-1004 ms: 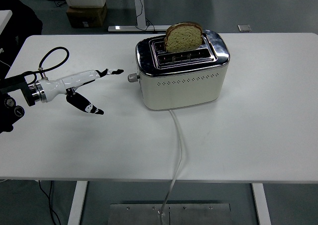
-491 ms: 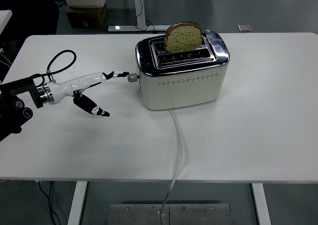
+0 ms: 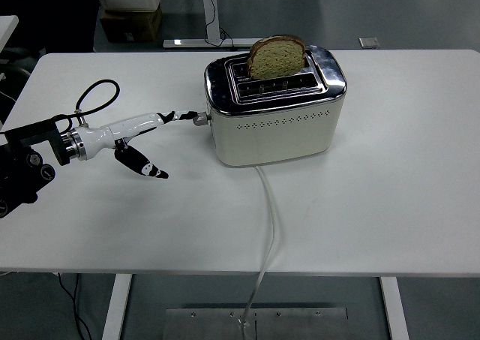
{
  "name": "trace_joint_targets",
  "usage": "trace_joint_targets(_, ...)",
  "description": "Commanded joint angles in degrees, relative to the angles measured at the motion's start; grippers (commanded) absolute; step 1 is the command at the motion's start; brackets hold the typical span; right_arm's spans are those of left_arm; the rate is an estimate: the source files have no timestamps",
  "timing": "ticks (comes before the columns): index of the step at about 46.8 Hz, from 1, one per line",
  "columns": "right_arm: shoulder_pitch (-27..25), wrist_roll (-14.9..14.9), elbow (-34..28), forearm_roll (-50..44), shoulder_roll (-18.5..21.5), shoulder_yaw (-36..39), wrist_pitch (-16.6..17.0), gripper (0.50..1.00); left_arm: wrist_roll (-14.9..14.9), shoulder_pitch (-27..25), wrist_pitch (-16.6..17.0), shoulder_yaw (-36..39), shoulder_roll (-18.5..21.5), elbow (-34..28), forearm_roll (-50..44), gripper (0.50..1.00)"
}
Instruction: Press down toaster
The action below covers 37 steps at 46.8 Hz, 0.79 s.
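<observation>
A cream and chrome toaster (image 3: 277, 115) stands on the white table (image 3: 375, 205), a little back of centre. A slice of brown bread (image 3: 277, 55) stands high out of its rear slot. The toaster's small grey lever knob (image 3: 200, 118) sticks out of its left end. My left hand (image 3: 161, 141) reaches in from the left, white with black fingertips. Its fingers are spread and hold nothing. The upper fingertips (image 3: 182, 116) touch or nearly touch the knob. The thumb (image 3: 144, 166) hangs lower over the table. My right arm is out of view.
The toaster's pale cord (image 3: 268, 212) runs from its front across the table and over the near edge. A black cable loop (image 3: 94, 96) rises from my left wrist. A cardboard box (image 3: 130, 21) and a desk leg stand on the floor beyond the table.
My left hand has moved right toward the toaster, from just short of the lever knob to right at it. The bread and the toaster have not moved.
</observation>
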Motion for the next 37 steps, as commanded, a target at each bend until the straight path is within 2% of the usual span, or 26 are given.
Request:
trace_joint_targets(1, 0.0, 0.0, 0.0, 0.0, 0.0, 0.0, 0.03, 1.0, -0.01, 0.01, -0.01, 0.04, -0.19, 0.26, 0.08, 1.0)
trace_joint_targets(37, 0.0, 0.0, 0.0, 0.0, 0.0, 0.0, 0.03, 1.0, -0.01, 0.1, 0.08, 2.15, -2.03, 2.55, 0.08, 1.0)
